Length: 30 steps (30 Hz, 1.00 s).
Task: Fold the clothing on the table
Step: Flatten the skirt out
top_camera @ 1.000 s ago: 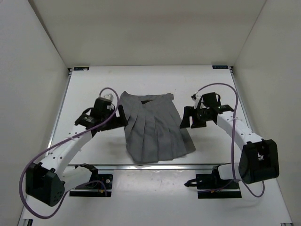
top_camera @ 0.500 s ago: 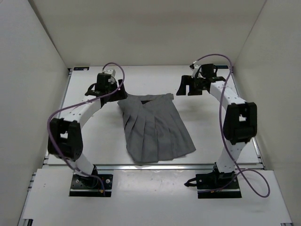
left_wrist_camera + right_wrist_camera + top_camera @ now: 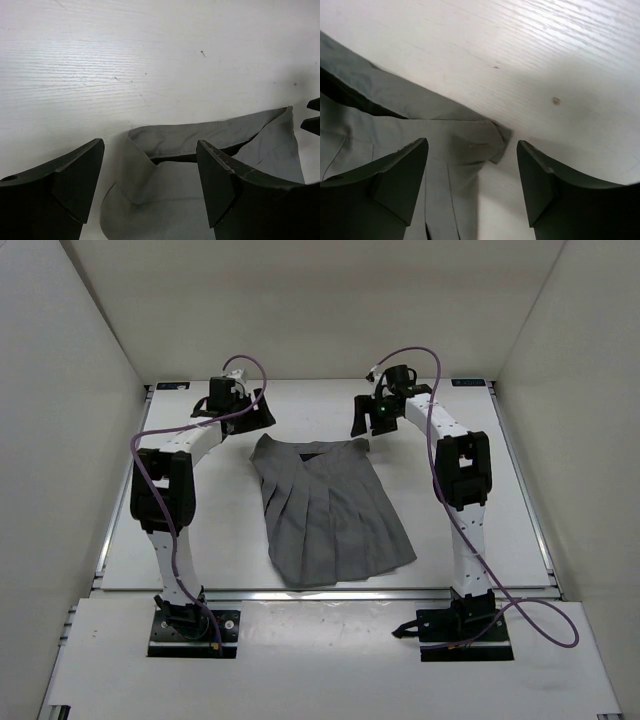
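The table (image 3: 190,530) bears the clothing (image 3: 330,510) near its centre, laid flat with the waistband at 12 o'clock and the hem at 6. The cloth is judged light, soft and limp, best taken at the two waistband corners. The left gripper (image 3: 262,413) is poised at 11 o'clock of it and the right gripper (image 3: 368,425) at 1; both are spread wide with nothing gripped. The gaping waistband (image 3: 200,134) and the curled corner (image 3: 492,137) are shown closest by the wrist views, the whole outline only from above.
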Tool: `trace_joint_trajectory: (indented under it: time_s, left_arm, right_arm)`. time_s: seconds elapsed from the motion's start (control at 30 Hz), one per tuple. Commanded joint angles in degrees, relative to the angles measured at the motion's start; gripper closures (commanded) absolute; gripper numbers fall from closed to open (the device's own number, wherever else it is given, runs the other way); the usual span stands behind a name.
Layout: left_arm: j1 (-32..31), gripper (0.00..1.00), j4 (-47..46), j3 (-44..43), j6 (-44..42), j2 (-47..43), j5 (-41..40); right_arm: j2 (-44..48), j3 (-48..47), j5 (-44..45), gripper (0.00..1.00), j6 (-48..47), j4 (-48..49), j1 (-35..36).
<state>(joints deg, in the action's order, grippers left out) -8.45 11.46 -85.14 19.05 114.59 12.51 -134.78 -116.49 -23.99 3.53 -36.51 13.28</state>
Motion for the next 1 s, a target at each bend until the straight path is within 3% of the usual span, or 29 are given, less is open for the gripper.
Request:
trace_joint_trajectory:
  time_s: [0.0,0.13,0.47,0.8,0.9,0.97]
  left_arm:
    - [2.11,0.15,-2.06,-1.08,1.60,-0.24,3.30]
    - [1.51,0.15,-1.97,0.77,0.38,-0.42,3.04]
    - [1.24,0.14,-1.44,6.56,-0.94,-3.40,4.27]
    - [-0.43,0.16,-0.04,6.23,-2.08,-3.58,2.96]
    - [-0.69,0.24,0.13,5.43,-1.56,-2.44,2.96]
    - [-1.04,0.36,0.13,4.81,-1.30,-2.00,2.17]
  right_arm:
    - [-1.27,-3.66,1.48,0.32,1.74,-3.91,-1.68]
    - [-0.13,-1.82,5.44,0.30,0.69,-4.53,-0.45]
    - [-2.24,-1.02,-0.10,0.29,2.27,-3.22,-0.27]
    - [-5.14,-1.81,0.34,0.41,1.31,-4.09,0.95]
    - [-5.23,-2.16,0.78,0.44,0.96,-3.92,1.31]
    - [-5.32,-1.91,0.61,0.46,1.30,-3.92,1.75]
